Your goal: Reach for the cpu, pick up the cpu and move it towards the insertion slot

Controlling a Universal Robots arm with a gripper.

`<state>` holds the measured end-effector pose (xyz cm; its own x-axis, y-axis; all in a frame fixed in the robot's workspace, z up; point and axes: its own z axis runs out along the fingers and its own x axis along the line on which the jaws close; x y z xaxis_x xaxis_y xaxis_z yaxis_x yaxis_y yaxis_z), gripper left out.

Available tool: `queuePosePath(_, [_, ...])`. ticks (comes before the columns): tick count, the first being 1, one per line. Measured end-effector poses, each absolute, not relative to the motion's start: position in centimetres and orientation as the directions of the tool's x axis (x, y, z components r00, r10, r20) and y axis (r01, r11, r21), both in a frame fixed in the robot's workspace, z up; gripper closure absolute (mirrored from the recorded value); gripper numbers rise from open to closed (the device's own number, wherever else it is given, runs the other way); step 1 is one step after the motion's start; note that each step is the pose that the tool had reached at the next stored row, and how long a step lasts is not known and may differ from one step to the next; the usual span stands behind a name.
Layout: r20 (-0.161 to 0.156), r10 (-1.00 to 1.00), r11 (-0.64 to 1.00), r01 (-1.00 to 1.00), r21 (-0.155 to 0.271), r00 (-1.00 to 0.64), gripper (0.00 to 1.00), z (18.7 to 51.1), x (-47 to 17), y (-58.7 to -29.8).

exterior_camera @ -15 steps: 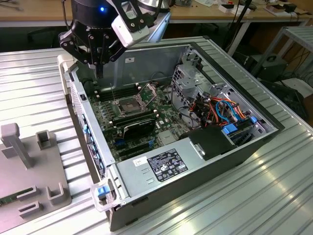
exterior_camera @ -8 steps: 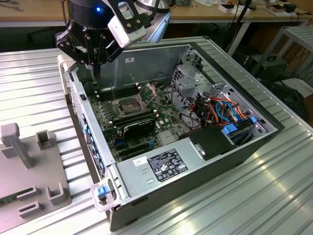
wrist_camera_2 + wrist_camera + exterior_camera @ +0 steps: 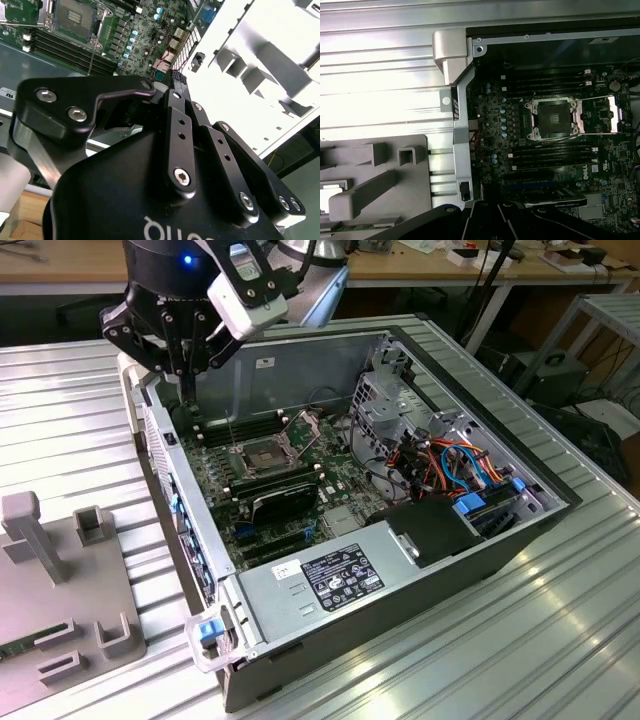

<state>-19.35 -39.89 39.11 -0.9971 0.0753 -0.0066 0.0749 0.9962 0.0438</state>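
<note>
In the exterior view my gripper [image 3: 188, 388] hangs over the open computer case's far corner, on the exterior view's left, above the case wall. The insertion slot [image 3: 262, 455] is a square silver-framed socket with a dark centre on the green motherboard, lower and to the exterior view's right of the gripper. It also appears in the first wrist view [image 3: 554, 119] and the second wrist view [image 3: 75, 17]. A pale square piece that looks like the cpu [image 3: 330, 194] lies on the grey fixture [image 3: 375, 165], cut off by the picture's edge and well apart from the gripper [image 3: 485, 220].
The computer case [image 3: 330, 585] lies open on a ribbed metal table [image 3: 70, 430]. Inside are a dark expansion card [image 3: 285, 500], a drive cage [image 3: 390, 400] and coloured cables [image 3: 450, 465]. The grey fixture [image 3: 60, 580] beside the case carries posts, brackets and a green memory stick [image 3: 35, 645].
</note>
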Motion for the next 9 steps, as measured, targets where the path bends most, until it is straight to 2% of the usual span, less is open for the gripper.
queuePosePath(9, [-0.003, 0.075, 0.996, 0.075, 0.044, -0.997, 0.89, 39.06, -20.12, -39.88])
